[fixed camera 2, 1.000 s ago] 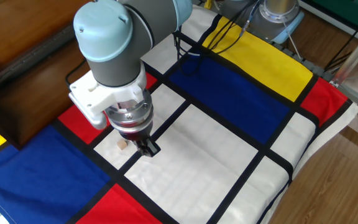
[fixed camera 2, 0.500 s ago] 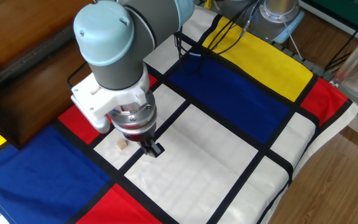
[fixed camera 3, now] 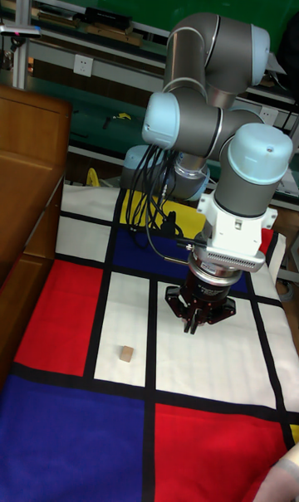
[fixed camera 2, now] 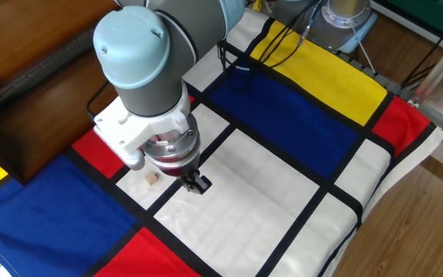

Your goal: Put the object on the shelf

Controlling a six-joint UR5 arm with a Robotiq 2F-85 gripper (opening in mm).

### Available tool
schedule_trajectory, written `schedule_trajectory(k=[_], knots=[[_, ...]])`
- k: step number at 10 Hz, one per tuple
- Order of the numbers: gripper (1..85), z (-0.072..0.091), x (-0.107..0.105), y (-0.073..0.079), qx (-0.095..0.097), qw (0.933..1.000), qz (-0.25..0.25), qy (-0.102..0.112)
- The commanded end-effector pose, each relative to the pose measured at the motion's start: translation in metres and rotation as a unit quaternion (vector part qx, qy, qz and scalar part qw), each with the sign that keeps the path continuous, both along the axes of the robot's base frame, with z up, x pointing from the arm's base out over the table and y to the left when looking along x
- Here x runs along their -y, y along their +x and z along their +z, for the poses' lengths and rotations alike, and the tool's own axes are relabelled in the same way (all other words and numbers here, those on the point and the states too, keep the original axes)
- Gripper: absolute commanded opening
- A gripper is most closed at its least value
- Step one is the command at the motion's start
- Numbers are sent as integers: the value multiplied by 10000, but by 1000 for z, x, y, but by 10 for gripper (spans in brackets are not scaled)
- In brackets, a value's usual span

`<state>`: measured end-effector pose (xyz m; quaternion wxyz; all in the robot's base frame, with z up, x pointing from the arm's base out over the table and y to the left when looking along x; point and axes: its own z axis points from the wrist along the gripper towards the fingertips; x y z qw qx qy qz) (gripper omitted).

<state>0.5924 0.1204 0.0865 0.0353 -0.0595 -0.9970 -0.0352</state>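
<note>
The object, a tiny pale tan cube point(fixed camera 2: 151, 178), lies on a white panel of the coloured cloth, also seen in the tall fixed view point(fixed camera 3: 125, 353). My gripper point(fixed camera 2: 197, 184) hangs just over the cloth to the cube's right, a few finger-widths away and not touching it. Its black fingers point(fixed camera 3: 192, 323) point down and meet at the tips, with nothing between them. The shelf point(fixed camera 2: 44, 100), dark brown polished wood, stands along the left side of the table point(fixed camera 3: 25, 187).
A cloth of red, blue, yellow and white panels with black bands point(fixed camera 2: 298, 115) covers the table. Black cables point(fixed camera 2: 233, 61) trail across it behind the arm. The robot base point(fixed camera 2: 344, 19) stands at the back. The table's edge drops off at the right point(fixed camera 2: 375, 208).
The gripper has drifted to the right, away from the cube, staying low over the cloth. The cube has not moved.
</note>
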Motion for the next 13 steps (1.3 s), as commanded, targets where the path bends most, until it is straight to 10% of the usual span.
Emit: schedule_trajectory(k=[1, 13], knots=[[150, 3, -6, -2, -62, 9999, 23, 93], [170, 2, 19, -3, -65, 9991, 219, -368]])
